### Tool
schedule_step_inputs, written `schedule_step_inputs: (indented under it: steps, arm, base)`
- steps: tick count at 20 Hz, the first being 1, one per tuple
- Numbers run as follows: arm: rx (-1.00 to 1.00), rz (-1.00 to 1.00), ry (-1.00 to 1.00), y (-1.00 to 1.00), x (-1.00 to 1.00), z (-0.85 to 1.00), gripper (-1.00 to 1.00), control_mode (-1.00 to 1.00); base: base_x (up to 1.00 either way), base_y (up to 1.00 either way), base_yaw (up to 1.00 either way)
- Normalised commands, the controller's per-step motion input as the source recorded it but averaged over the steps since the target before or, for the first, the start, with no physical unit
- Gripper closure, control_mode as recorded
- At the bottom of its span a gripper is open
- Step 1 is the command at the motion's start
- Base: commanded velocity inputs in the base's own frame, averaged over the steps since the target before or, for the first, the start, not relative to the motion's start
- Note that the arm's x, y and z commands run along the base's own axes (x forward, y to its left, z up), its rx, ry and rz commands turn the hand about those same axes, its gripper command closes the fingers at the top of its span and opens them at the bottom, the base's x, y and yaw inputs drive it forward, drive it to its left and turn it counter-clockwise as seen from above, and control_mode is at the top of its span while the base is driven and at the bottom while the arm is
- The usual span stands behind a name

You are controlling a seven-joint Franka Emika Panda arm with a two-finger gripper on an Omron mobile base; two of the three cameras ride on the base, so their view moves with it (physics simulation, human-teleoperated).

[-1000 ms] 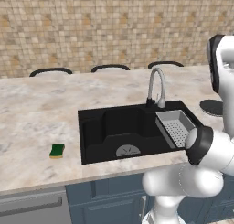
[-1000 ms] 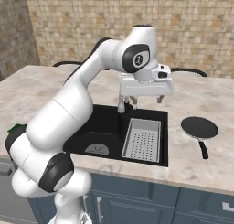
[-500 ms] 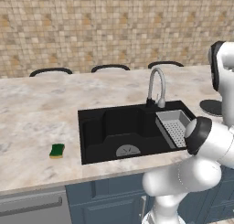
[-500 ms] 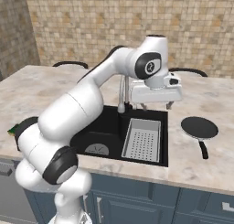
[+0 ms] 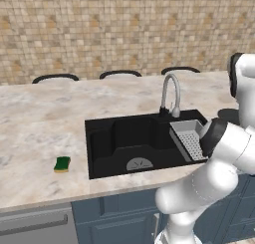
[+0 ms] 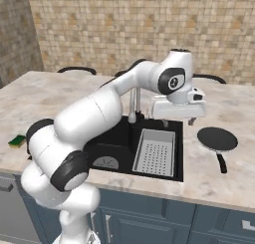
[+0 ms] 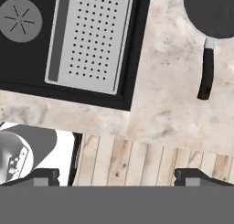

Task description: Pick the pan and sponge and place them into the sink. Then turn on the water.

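The marble counter (image 6: 64, 91) carries everything of interest, with the sink (image 5: 127, 138) recessed at its centre: a black basin, round grey drain (image 5: 139, 164) at the near side, a grey perforated drainer tray (image 6: 155, 152) seated in its right end, and the gooseneck faucet (image 5: 171, 91) at the back rim with no water running. The pan (image 6: 217, 139) lies flat on the counter to the right of the sink, well apart from the basin edge, handle (image 7: 206, 74) pointing toward the counter's front edge. The gripper (image 6: 178, 121) hangs above the counter between drainer tray and pan, jaws spread wide and holding nothing. The sponge (image 5: 62, 164) sits on the counter left of the sink, near the front edge. Assessment: the pan is rigid and probably the heavier item; its shallow rim looks slick, so the narrow handle is the sounder hold, though the load would hang off-centre. The sponge is light and soft and should compress when pinched across its short sides.
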Motion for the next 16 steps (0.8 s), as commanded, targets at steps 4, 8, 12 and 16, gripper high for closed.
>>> schedule_step_inputs:
  steps: [4, 8, 12, 16]
  arm:
    - [0.09, 0.00, 0.03, -0.26, 0.24, -0.28, -1.00, -1.00]
    - [0.10, 0.00, 0.01, -0.30, 0.20, -0.25, -1.00, -1.00]
    - [0.06, 0.00, 0.02, -0.38, 0.18, -0.16, -1.00, -1.00]
    - [0.03, 0.00, 0.03, -0.37, 0.19, -0.12, -1.00, -1.00]
  base:
    - [0.00, 0.00, 0.00]
    - [0.00, 0.00, 0.00]
    - [0.00, 0.00, 0.00]
    - [0.00, 0.00, 0.00]
